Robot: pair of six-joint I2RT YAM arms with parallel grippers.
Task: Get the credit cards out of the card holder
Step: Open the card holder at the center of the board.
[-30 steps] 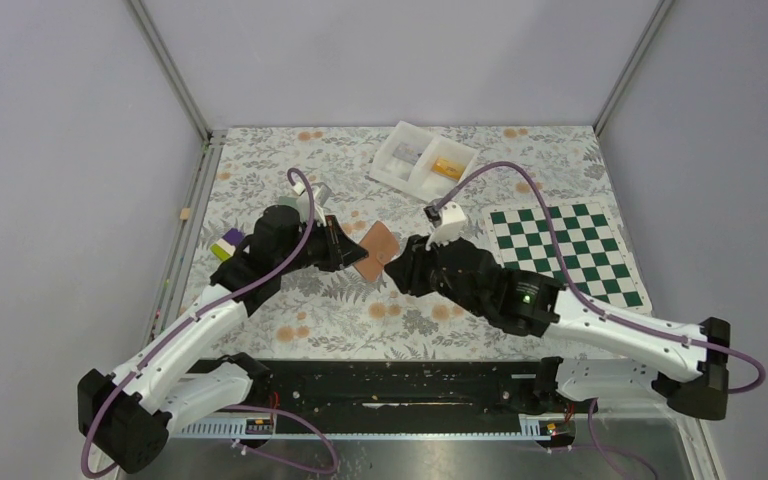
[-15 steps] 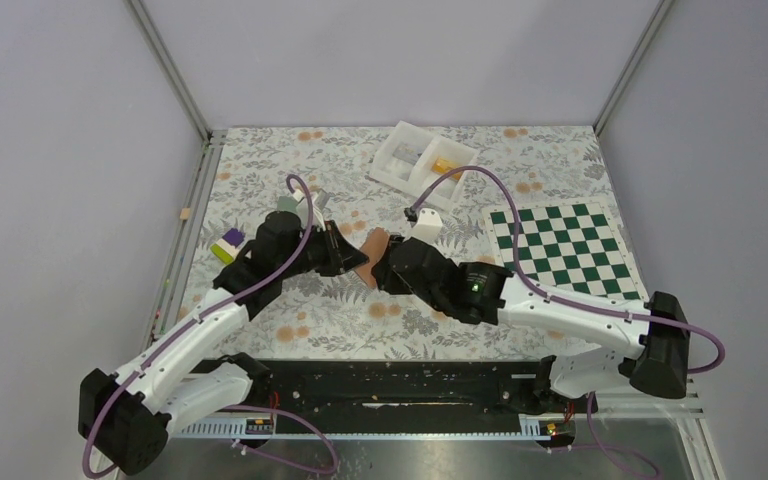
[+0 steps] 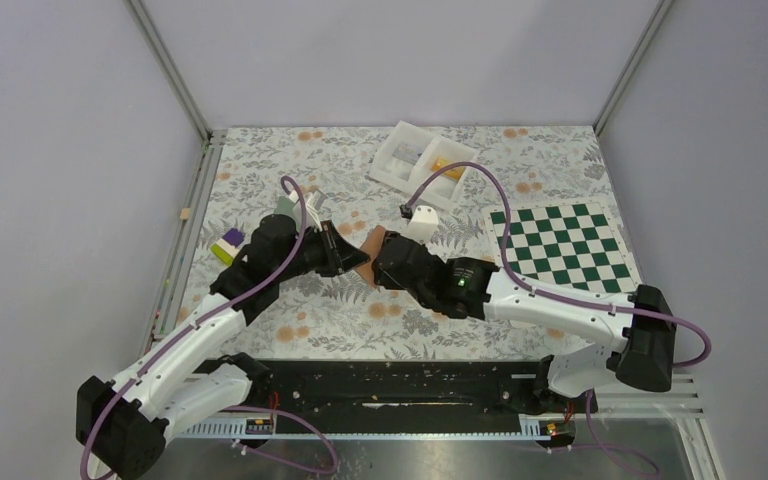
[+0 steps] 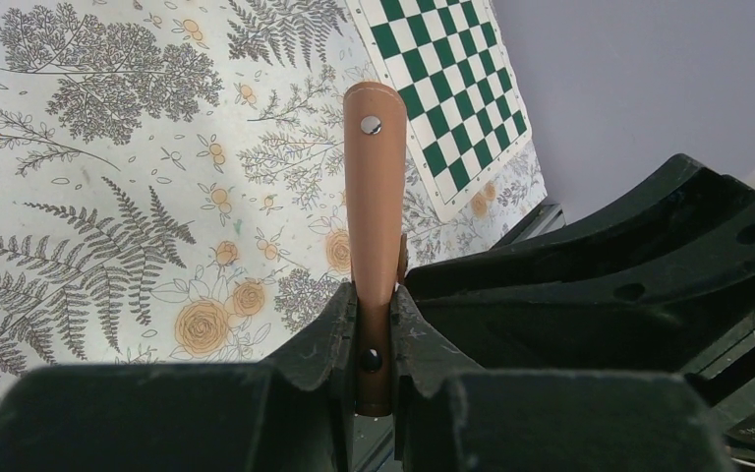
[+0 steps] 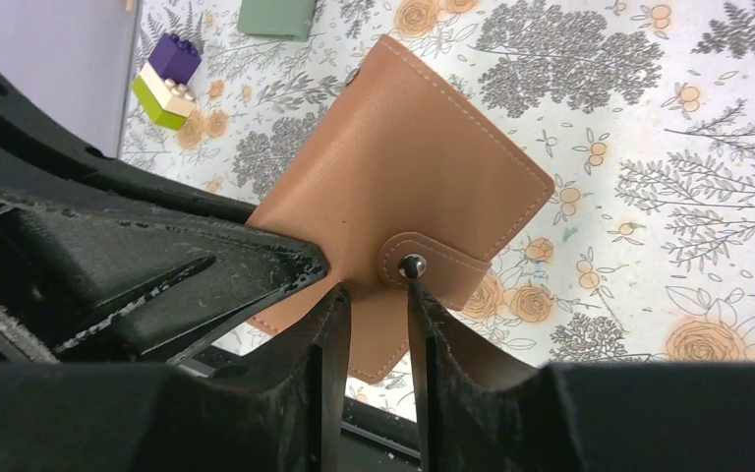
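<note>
Your left gripper (image 4: 374, 317) is clamped on the lower edge of the card holder (image 4: 374, 187) and presents it edge-on, closed, with the tab snapped down. The right gripper (image 5: 377, 295) faces it from the opposite side. Its jaws stand a narrow slit apart with nothing pinched between them, and one fingertip (image 5: 419, 305) sits just under the snap stud (the wrist view is too close to show whether it touches).

The two grippers crowd each other. The left one's black body fills the space just beside the right gripper's fingers, against the holder's cover.

Behind the left gripper, away from the holder, sit a small stack of toy bricks (image 3: 227, 243) in purple, white and lime and a grey-green rectangle (image 3: 285, 205). Past both grippers, farther out, a white tray (image 3: 396, 160) lies at an angle. The chessboard mat (image 3: 565, 250) lies beside the right arm, well clear of its fingers.

Everything rests on a floral tablecloth (image 3: 360, 320), enclosed by plain grey walls (image 3: 400, 60) with metal corner posts.
</note>
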